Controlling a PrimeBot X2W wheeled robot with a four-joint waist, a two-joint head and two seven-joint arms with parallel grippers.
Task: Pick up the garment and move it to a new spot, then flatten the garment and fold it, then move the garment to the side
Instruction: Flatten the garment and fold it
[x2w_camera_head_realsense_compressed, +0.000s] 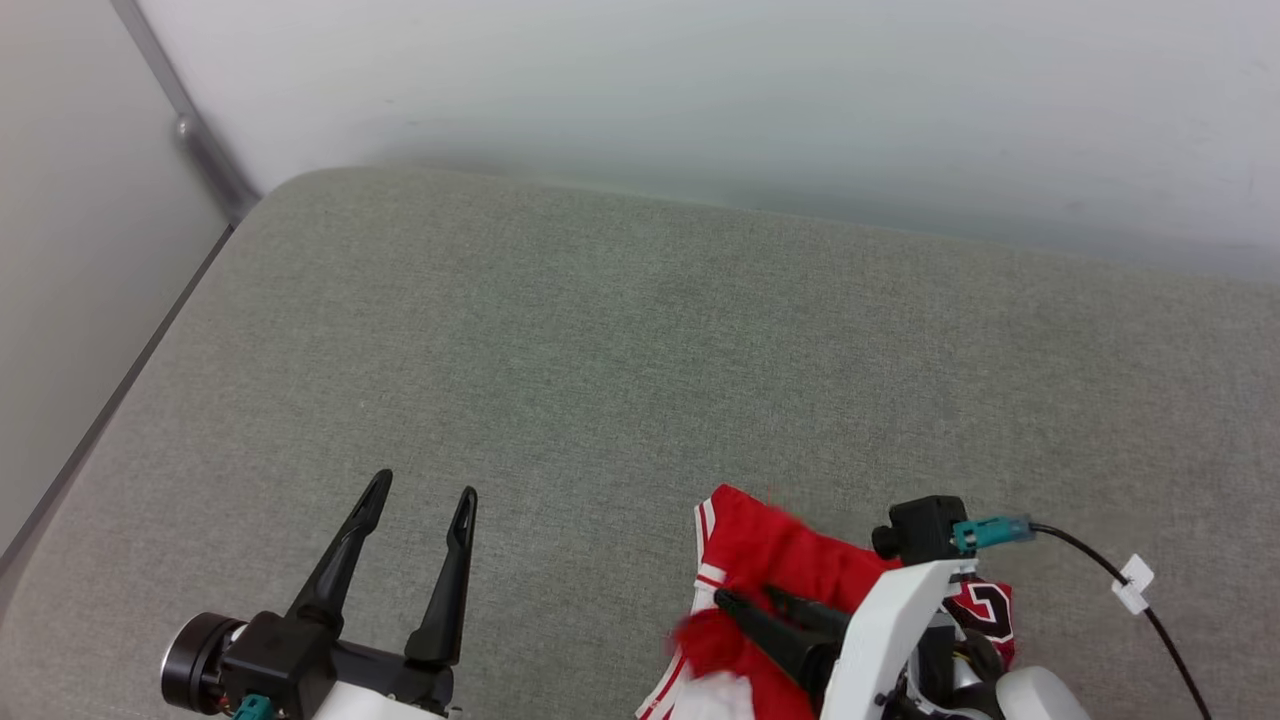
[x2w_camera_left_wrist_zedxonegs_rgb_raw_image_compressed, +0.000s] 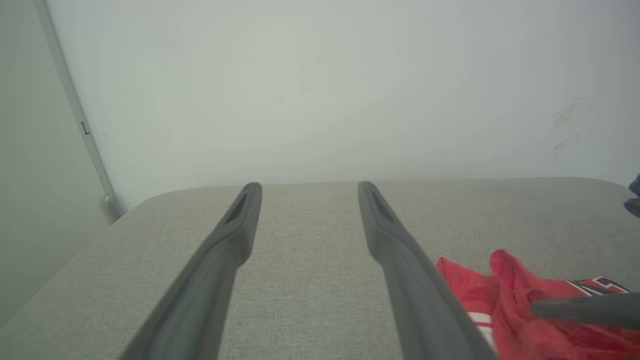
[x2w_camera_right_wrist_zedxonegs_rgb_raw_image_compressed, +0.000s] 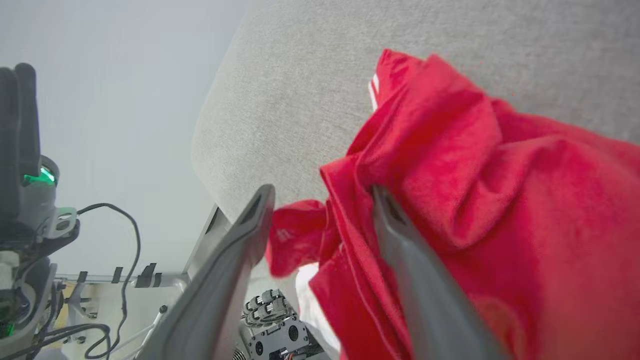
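Grey pad (x2w_camera_head_realsense_compressed: 600, 350) set against a pale wall (x2w_camera_head_realsense_compressed: 700, 90), with its rounded corner toward 11 o'clock in the head view.

Garment (x2w_camera_head_realsense_compressed: 770, 550): a crumpled red heap at about 5 o'clock in the head view, lying on the pad near its front edge and running out of the frame at 6 o'clock. Red-and-white stripe trim showed along the side facing 9 o'clock. A dark print with white outline showed at the 3 o'clock end, and a white patch at the bottom. One red fold at the heap's 8 o'clock side was blurred. In the right wrist view a red flap and a white part reached past the pad's edge.

Right gripper (x2w_camera_head_realsense_compressed: 748, 596): over the heap, fingers pointing toward 10 o'clock. The claw was released, with the jaws standing wide apart. Loose red cloth lay between them and bunched against one finger, but the jaws were not pinching it. A black cable (x2w_camera_head_realsense_compressed: 1090, 560) with a white tag (x2w_camera_head_realsense_compressed: 1133, 583) trailed off the wrist toward 4 o'clock.

Left gripper (x2w_camera_head_realsense_compressed: 424, 490): at 7 o'clock in the head view, fingers pointing to about 1 o'clock. It was also released, jaws spread, with bare pad between them. It was well apart from the garment, which lay off at its 4 o'clock in the left wrist view. It was not touching the pad.
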